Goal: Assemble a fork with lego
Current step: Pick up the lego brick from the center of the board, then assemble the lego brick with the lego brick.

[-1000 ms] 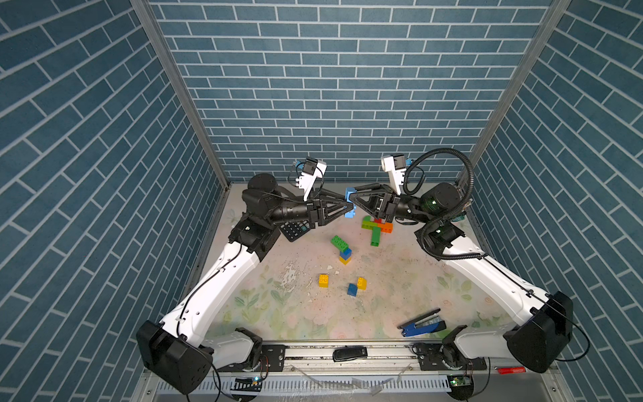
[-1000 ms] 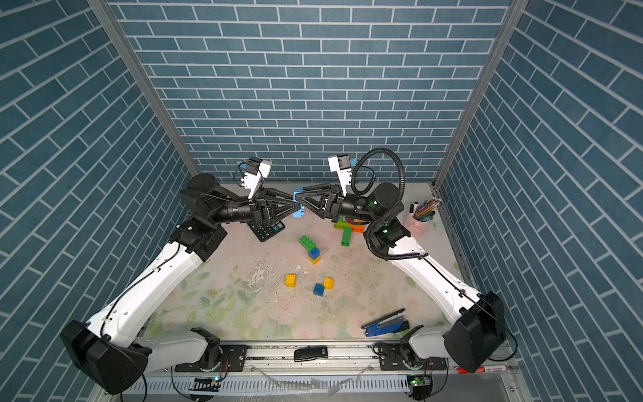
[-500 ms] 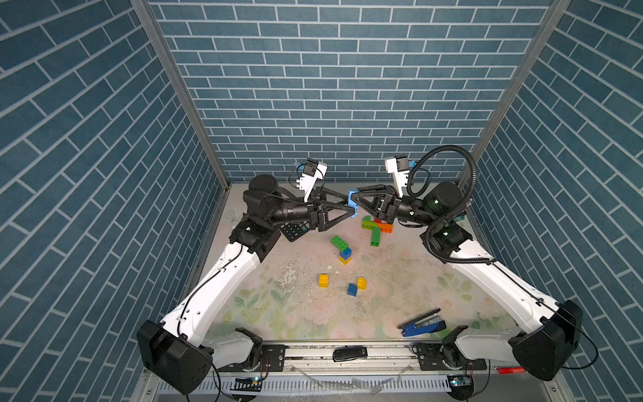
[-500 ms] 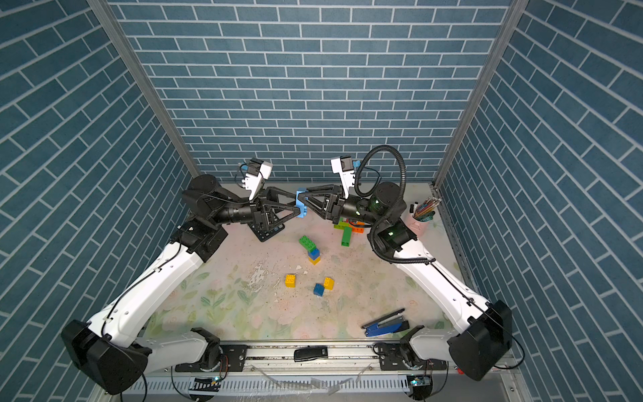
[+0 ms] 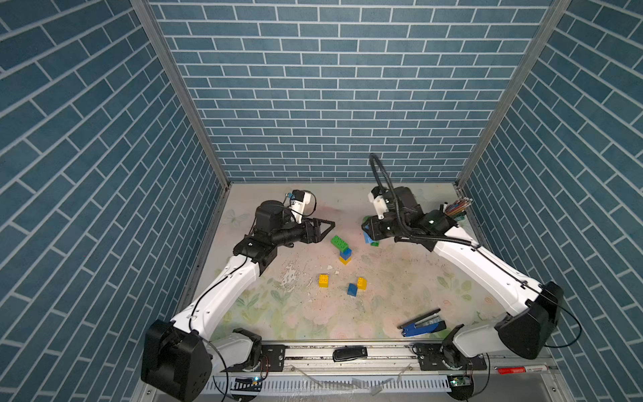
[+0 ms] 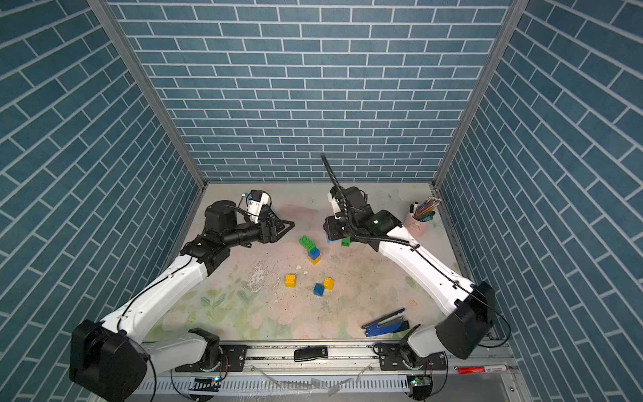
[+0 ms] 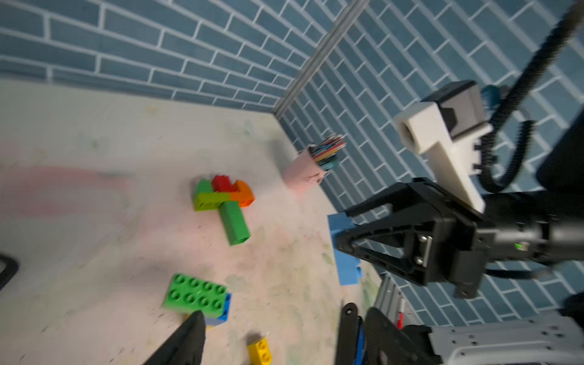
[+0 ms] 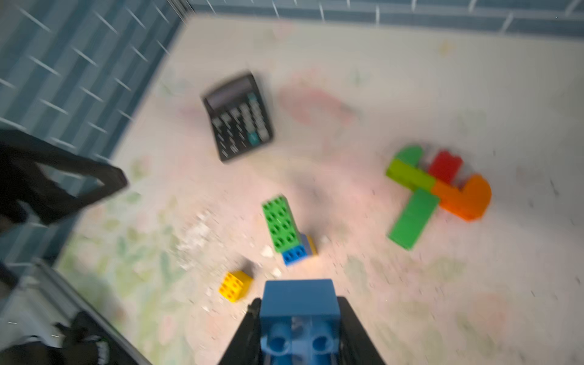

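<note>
My right gripper (image 8: 298,331) is shut on a blue lego brick (image 8: 298,303), held above the mat at the back right (image 5: 368,236). The left wrist view shows that brick (image 7: 346,252) between the black fingers. My left gripper (image 7: 268,338) is open and empty, off to the left of it (image 5: 327,228). Between them stands a green, blue and yellow stack (image 5: 342,249) (image 8: 282,227). A joined piece of lime, green, red and orange bricks (image 7: 224,202) (image 8: 436,186) lies flat beyond the held brick, mostly hidden in both top views.
Two yellow bricks (image 5: 324,280) (image 5: 362,283) and a blue one (image 5: 352,289) lie mid-mat. A black calculator (image 8: 240,117) sits at the back left under my left arm. A pink pen cup (image 6: 422,215) stands back right, a blue stapler (image 5: 422,325) front right.
My left gripper opened, let go of the blue brick and drew back to the left. The right gripper kept the brick and moved right and down with it.
</note>
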You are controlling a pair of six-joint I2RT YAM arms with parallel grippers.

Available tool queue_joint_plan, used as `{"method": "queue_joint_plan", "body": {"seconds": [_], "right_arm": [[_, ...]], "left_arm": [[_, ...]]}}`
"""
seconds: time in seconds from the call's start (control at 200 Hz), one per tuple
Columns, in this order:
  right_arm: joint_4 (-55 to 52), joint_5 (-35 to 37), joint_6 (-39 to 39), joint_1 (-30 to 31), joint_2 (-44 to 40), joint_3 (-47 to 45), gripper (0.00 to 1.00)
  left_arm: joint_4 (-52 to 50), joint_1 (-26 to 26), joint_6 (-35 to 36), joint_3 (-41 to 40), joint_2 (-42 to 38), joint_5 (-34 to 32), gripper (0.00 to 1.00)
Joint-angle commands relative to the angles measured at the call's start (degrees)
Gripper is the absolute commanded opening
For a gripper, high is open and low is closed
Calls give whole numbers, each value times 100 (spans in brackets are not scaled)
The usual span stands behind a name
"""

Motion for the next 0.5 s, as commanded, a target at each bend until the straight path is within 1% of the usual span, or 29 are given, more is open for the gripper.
{"method": "queue_joint_plan", "body": {"seconds": [0.0, 0.075, 0.125, 0.23, 0.365, 0.425, 0.495], "right_arm": [[-1487, 564, -263, 202, 96, -17, 0], [-1505, 281, -238, 254, 208, -187, 0], [-1542, 167, -292, 319, 356, -201, 0], [-1420, 191, -441, 497, 666, -70, 0], [-1198, 189, -530, 619, 1113, 298, 0], [-1125, 253, -566, 668, 1283, 472, 0], [-1097, 271, -631, 675, 1467, 643, 0]], "left_arm": [[105, 44, -123, -309, 433, -719, 73], [326, 62, -293, -310, 883, -762, 69], [378, 98, -330, -194, 1229, -710, 67], [605, 232, -509, -69, 1741, -641, 63], [883, 621, -764, 25, 2175, -427, 59], [923, 750, -765, 123, 2375, -235, 59], [926, 786, -769, 313, 2648, 59, 59]]}}
